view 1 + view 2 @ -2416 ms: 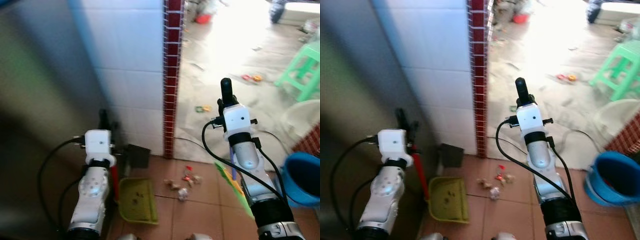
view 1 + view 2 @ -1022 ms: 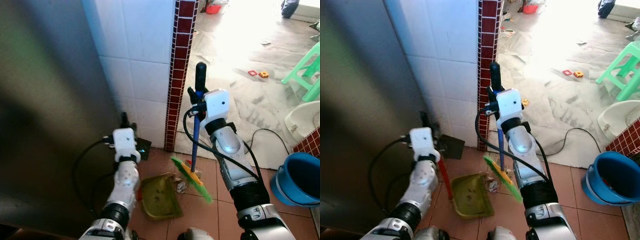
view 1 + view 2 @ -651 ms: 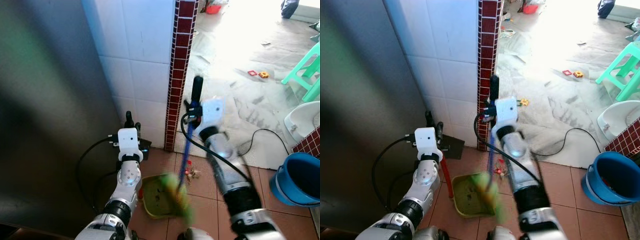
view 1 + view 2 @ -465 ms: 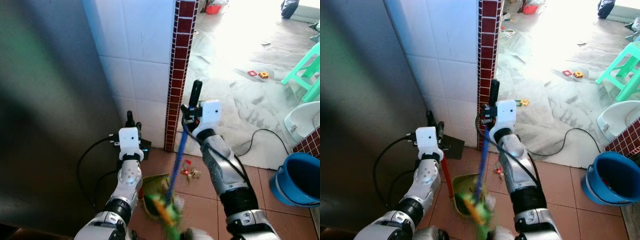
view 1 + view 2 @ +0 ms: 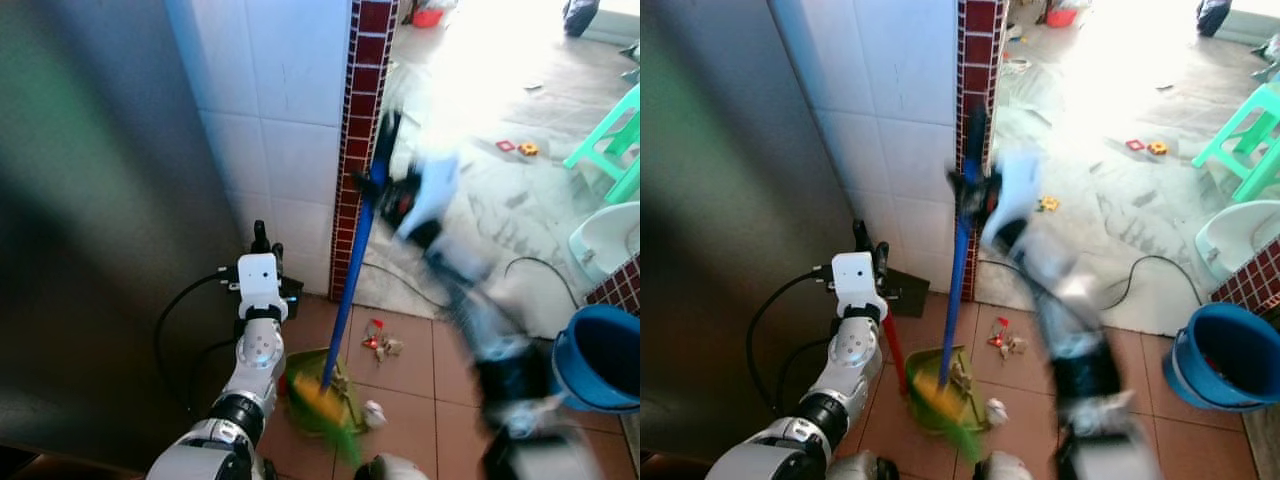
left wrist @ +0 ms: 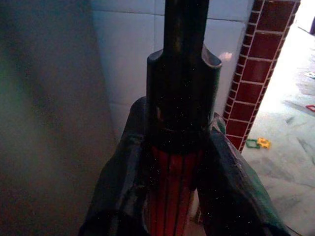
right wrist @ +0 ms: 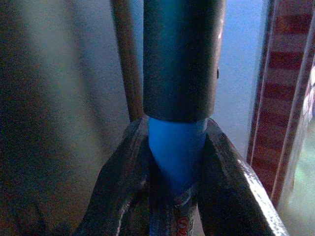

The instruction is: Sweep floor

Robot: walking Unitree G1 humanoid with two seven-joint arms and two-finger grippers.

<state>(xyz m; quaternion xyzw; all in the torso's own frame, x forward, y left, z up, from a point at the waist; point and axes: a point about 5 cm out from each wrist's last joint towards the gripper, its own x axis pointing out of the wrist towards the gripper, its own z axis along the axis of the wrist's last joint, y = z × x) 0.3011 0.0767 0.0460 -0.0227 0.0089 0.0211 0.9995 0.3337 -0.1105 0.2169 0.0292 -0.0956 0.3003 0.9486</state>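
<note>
Two long handles frame the job: the right claw [image 7: 174, 147] is clenched on the blue broom handle [image 5: 958, 290], and the left claw [image 6: 172, 162] is clenched on the red dustpan handle [image 5: 892, 355]. From the right claw the broom runs down and toward the robot's left, its long axis tilted, ending in the green-yellow bristles [image 5: 952, 405] that lie in or on the green dustpan [image 5: 940, 395] on the tiled floor [image 5: 1030, 350]; whether they touch the pan I cannot tell. A small scatter of debris [image 5: 378, 342] lies on the floor just to the right of the bristles, below and slightly right of the right claw, so the next stroke probably has to begin beyond that scatter and pull it toward the pan; the right arm is the nearer one. The head views give this layout, though the right arm is badly blurred there. The wrist views give what the head views cannot: each pair of fingers [image 7: 123, 167] pressed tight against its handle.
</note>
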